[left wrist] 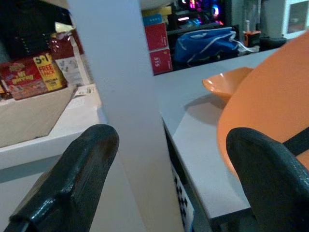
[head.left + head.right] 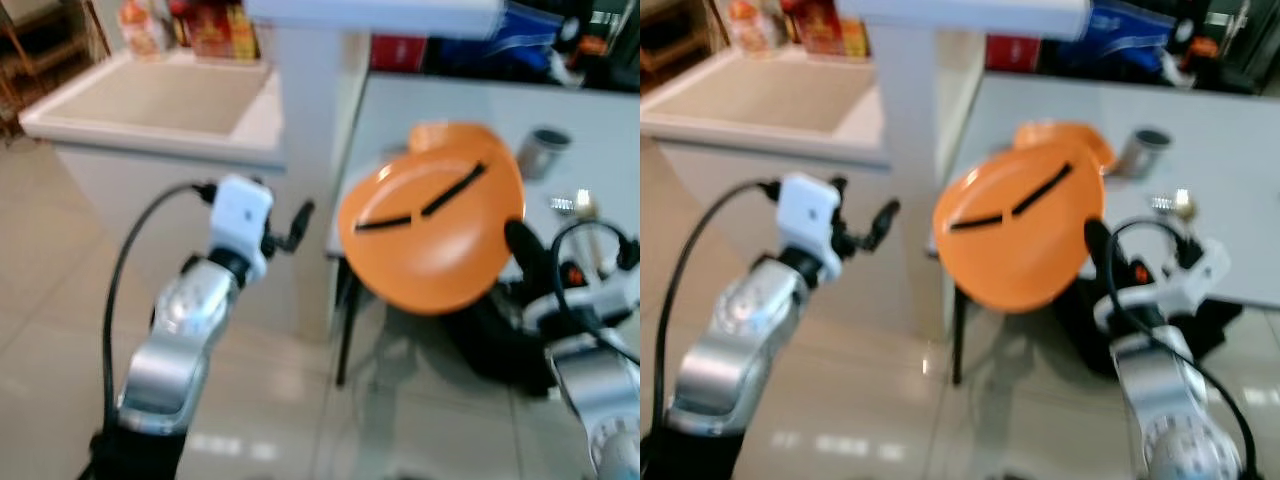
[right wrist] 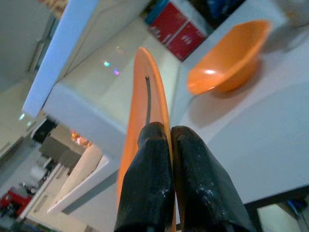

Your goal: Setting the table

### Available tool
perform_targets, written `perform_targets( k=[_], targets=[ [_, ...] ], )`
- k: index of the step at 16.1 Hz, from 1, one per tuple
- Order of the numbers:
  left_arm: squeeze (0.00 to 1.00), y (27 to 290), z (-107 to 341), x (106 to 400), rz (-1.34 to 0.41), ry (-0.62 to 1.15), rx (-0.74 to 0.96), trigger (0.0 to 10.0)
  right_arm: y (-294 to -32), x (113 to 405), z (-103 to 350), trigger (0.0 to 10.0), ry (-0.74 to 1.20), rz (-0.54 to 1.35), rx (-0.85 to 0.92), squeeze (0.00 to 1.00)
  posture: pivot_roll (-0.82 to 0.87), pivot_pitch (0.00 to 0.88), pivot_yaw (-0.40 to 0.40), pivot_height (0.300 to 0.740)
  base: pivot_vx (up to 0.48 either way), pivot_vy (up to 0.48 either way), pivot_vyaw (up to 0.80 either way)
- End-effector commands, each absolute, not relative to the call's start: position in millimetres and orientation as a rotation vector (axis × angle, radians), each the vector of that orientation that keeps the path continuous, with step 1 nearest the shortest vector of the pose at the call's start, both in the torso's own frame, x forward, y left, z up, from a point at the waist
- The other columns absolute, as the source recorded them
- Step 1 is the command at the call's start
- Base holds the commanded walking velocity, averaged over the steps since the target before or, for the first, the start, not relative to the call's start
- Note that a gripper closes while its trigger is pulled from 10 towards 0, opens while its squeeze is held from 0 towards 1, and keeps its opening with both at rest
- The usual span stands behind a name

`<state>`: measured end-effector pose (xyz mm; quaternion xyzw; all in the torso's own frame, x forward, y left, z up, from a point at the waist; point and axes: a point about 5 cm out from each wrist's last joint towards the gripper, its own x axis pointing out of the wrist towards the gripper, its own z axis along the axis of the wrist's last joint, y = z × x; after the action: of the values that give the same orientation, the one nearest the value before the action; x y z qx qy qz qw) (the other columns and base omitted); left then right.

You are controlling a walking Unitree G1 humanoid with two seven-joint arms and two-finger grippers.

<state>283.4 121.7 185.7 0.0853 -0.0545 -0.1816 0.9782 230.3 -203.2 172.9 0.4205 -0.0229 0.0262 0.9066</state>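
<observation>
The right gripper [image 3: 166,145] has its fingers [image 3: 145,179] clamped together on the rim of the orange plate [image 2: 432,222], which stands tilted above them, its face marked with two dark slots, held in the air over the near edge of the white worktop [image 2: 590,130]. Only the rim sits between the fingertips, so the hold looks thin; I judge the plate could pivot or slip out if the arm swings or jolts.

Beyond the fingers an orange bowl [image 3: 229,60] rests on the worktop, and a metal cup [image 2: 542,152] stands farther on. Lowering the plate too far forward could knock the bowl.

The left gripper [image 1: 164,183] hangs with fingers [image 1: 72,183] apart, empty, facing a white post [image 1: 116,96].
</observation>
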Motion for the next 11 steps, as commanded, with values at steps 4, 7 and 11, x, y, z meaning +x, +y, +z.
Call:
perform_targets(
  k=[4,7,11],
  targets=[
    [0.0,121,187,286,-0.357,-0.111,0.163,10.0,-220,239,171,10.0,-0.107,-0.095,1.001,0.0,-0.02,0.04,0.05,0.74,0.0,-0.12,0.0],
    [0.0,120,187,282,-0.378,-0.113,0.195,10.0,-226,252,163,10.0,-0.091,-0.191,1.058,0.0,-0.01,0.045,0.039,0.74,0.0,0.0,0.0],
    [0.0,116,184,277,-0.416,-0.106,0.202,10.0,-217,267,159,10.0,-0.027,-0.15,1.07,0.0,0.01,0.047,0.005,0.74,0.0,0.0,0.0]
  ],
)
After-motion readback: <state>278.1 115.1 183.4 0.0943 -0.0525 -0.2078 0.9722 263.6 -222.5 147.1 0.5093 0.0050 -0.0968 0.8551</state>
